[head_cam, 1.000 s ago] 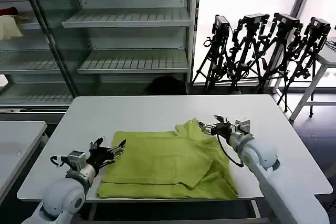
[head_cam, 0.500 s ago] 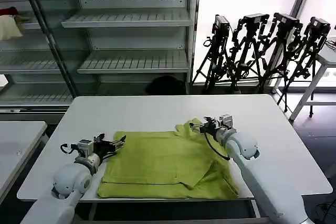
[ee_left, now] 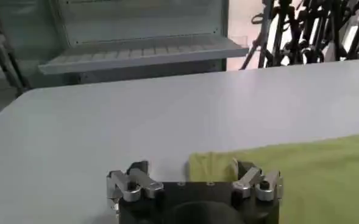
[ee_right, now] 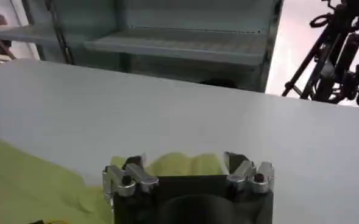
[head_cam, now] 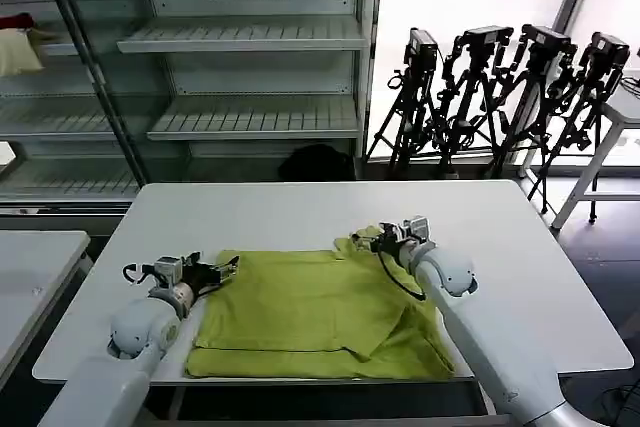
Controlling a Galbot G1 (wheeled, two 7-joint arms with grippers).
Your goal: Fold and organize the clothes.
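My left gripper (head_cam: 222, 267): jaws apart, at the T-shirt's far left corner.
My right gripper (head_cam: 371, 239): jaws spread around the bunched far right sleeve.
T-shirt (head_cam: 315, 312): on the white table (head_cam: 260, 212), partly folded.
Left: further folds, tidying.

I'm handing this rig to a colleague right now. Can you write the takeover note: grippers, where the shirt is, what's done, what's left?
Left gripper: open, at the far left corner of the T-shirt, low over the white table.
Right gripper: open, at the bunched fabric at the shirt's far right corner.
Shirt: lies mostly flat near the table's front edge, its right side folded over and rumpled.
Done: shirt spread out, one partial fold on the right.
Left: grip both far corners, finish folding, tidy the shirt.
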